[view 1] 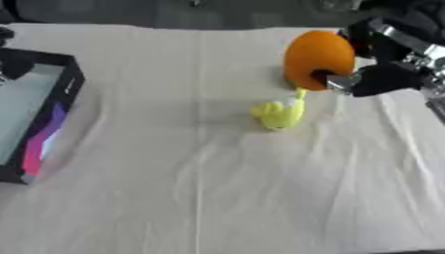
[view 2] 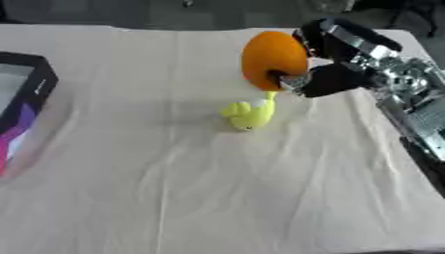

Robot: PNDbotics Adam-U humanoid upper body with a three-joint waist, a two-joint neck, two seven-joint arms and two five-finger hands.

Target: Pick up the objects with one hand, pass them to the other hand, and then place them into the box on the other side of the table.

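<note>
Now at the pick-up step, by the look of it. Right hand [view 2: 334, 74] in from two o'clock, fingers and thumb curled round the orange object [view 2: 273, 59], an egg-shaped thing held at about one o'clock above the worktop [view 1: 217, 198]. The orange object is clear of the cloth, lifted well above it. Below it, toward the centre, a small yellow toy [view 1: 280, 114], its upper tip well under the hand. Black box [view 1: 52, 99] with a pale inside and pink-purple side far off at nine o'clock, well apart from both objects. Left hand's fingertips just showing at the left edge of one view.

Next, judging from the task: carry toward the middle, meet the left hand there for the pass. Calls for the left hand to come in from nine o'clock and close on a free part of the orange object before release. Risk: smooth, rounded shape, likely to slip during the handover.
</note>
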